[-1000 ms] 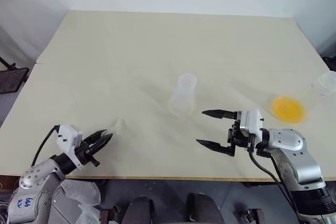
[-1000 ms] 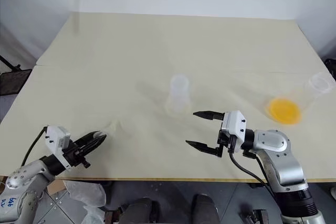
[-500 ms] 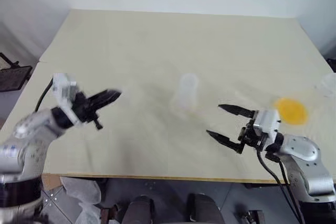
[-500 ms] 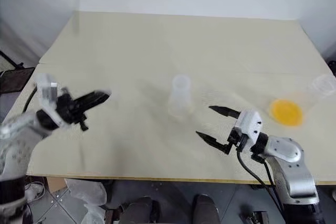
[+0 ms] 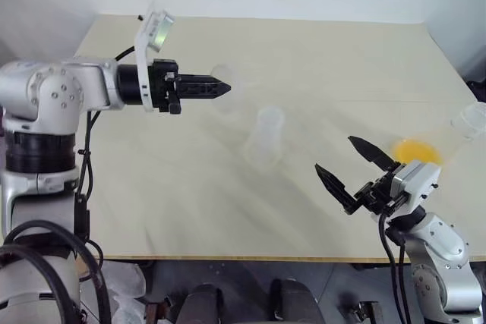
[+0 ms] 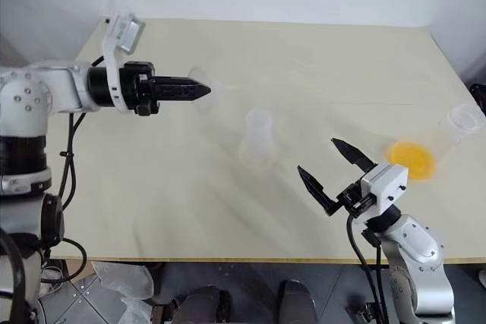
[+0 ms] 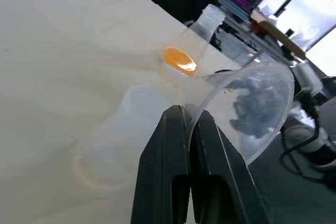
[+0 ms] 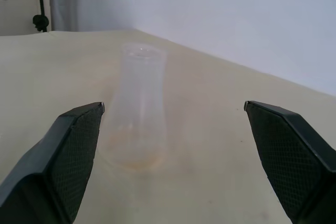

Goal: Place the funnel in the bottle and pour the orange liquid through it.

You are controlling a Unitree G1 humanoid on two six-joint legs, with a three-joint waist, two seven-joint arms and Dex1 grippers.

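My left gripper (image 5: 226,88) is shut on the rim of the clear funnel (image 7: 257,103), held in the air above the table, left of and behind the bottle. The clear bottle (image 5: 266,139) stands upright mid-table, and it also stands ahead of my right gripper's fingers (image 8: 79,156) in the right wrist view. My right gripper (image 5: 336,155) is open and empty, tilted upward, between the bottle and the orange liquid. The orange liquid (image 5: 416,154) pools in a broad clear flask (image 5: 469,121) near the table's right edge.
The cream table (image 5: 152,210) has bare surface on its left half and along the front edge. The right edge runs close by the flask. A dark stand (image 5: 19,108) sits off the table's left side.
My left arm rose from the table's near-left corner and swung right, with its gripper shut; it now points level toward the bottle. The right gripper tilted upward and shifted slightly right, still open.
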